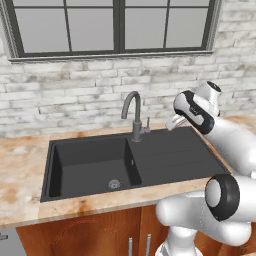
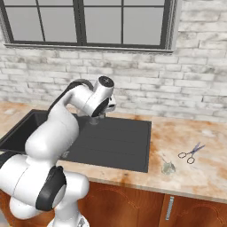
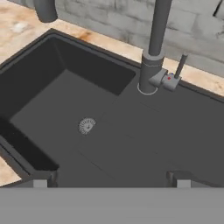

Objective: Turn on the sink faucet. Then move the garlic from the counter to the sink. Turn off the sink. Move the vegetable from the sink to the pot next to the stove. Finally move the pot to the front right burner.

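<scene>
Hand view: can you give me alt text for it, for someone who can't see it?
The open pincer hovers over the black sink, looking down at the grey faucet base and its thin side lever. The basin holds just its round drain, with mottled counter and a brick wall behind.

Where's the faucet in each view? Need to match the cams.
Left base view: faucet at centre, behind the sink's right rear corner.
Right base view: behind the arm; its grey base shows just below the gripper.
Hand view: upper right, column and side lever above the drainboard.
Shared landmark: the drainboard, seen in all three.
</scene>
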Controlling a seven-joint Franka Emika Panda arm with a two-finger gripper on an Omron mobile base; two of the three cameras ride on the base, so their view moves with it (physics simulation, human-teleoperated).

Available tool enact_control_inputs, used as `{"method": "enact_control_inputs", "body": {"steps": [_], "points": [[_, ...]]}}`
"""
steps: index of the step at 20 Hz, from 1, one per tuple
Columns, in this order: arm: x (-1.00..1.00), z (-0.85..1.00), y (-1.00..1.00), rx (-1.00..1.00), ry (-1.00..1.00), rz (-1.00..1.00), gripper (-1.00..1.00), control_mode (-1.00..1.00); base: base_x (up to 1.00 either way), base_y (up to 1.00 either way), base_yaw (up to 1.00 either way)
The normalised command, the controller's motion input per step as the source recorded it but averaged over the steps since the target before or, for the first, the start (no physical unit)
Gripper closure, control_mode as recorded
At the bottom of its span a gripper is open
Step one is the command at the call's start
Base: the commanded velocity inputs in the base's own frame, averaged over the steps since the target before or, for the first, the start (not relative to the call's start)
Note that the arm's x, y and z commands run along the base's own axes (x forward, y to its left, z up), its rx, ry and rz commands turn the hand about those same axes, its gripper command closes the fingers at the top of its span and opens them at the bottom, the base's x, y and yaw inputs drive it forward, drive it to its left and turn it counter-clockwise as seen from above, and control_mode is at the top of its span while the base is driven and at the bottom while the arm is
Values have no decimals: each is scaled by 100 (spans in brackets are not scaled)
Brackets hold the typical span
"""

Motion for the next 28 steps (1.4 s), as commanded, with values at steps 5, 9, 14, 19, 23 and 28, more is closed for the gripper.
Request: {"method": "enact_control_inputs", "body": {"steps": [5,9,14,19,23,28], "points": [[56,-12,-11,4,0,12,-100,-100,0,0,0],[57,-18,0,6,-1,8,-100,-100,0,0,0],[45,-25,0,4,-5,8,-100,-100,0,0,0],[27,-34,1,6,-15,11,-100,-100,0,0,0],[35,-29,1,7,-14,10,-100,-100,0,0,0],[47,-32,3,4,-13,11,-100,-100,0,0,0]]}}
